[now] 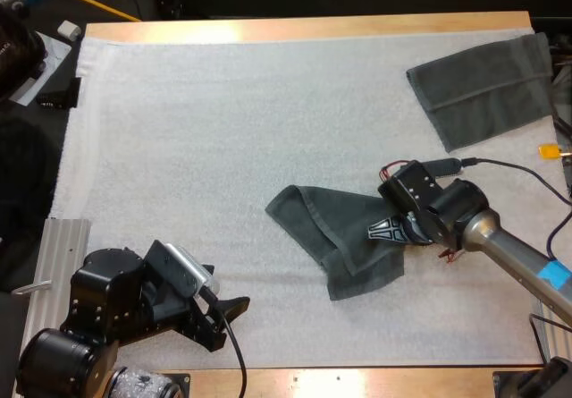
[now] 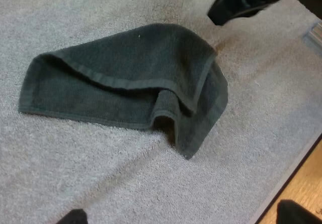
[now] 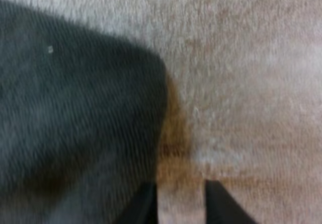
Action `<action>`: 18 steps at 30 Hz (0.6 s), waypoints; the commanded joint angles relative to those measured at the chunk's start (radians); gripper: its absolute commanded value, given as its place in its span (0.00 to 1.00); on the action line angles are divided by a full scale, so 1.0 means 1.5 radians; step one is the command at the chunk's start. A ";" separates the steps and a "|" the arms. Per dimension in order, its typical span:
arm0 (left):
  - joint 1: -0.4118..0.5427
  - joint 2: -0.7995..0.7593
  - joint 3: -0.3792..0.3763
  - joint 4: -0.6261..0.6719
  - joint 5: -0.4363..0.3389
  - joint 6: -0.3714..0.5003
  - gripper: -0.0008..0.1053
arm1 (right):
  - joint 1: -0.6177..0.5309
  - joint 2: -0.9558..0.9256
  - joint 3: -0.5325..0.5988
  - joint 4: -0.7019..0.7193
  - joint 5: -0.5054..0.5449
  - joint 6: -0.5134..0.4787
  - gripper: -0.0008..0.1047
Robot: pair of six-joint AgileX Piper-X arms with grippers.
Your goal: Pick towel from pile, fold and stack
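A dark grey-green towel (image 1: 335, 237) lies loosely folded on the white mat, one flap doubled over itself. My right gripper (image 1: 386, 231) is low at the towel's right edge. In the right wrist view its fingertips (image 3: 146, 206) stand apart, one over the towel's (image 3: 75, 123) rim and the other over bare mat, with nothing between them. My left gripper (image 1: 225, 316) rests near the mat's front edge, left of the towel and well clear of it. In the left wrist view the towel (image 2: 126, 78) lies ahead of that gripper's widely spread fingertips (image 2: 73, 216), and the right gripper (image 2: 246, 0) sits at its far corner.
A second towel (image 1: 487, 89) lies flat and folded at the mat's far right corner. The white mat (image 1: 223, 130) stretches bare across the left and middle. The wooden table edge (image 1: 357, 380) runs along the front.
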 commanded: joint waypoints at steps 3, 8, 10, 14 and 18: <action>0.000 0.002 -0.001 -0.003 0.005 0.004 0.67 | 0.017 -0.031 0.002 0.066 -0.027 0.024 0.46; -0.007 0.006 0.002 -0.004 0.005 0.006 0.67 | 0.059 -0.044 0.042 0.055 -0.048 0.053 0.47; -0.013 0.009 0.003 -0.005 0.005 0.007 0.67 | 0.076 -0.050 0.063 0.046 -0.061 0.061 0.47; -0.026 0.017 0.005 -0.006 0.006 0.007 0.67 | 0.109 -0.061 0.105 0.023 -0.080 0.076 0.48; -0.039 0.030 0.007 -0.009 0.004 0.007 0.67 | 0.127 -0.065 0.141 -0.014 -0.098 0.102 0.48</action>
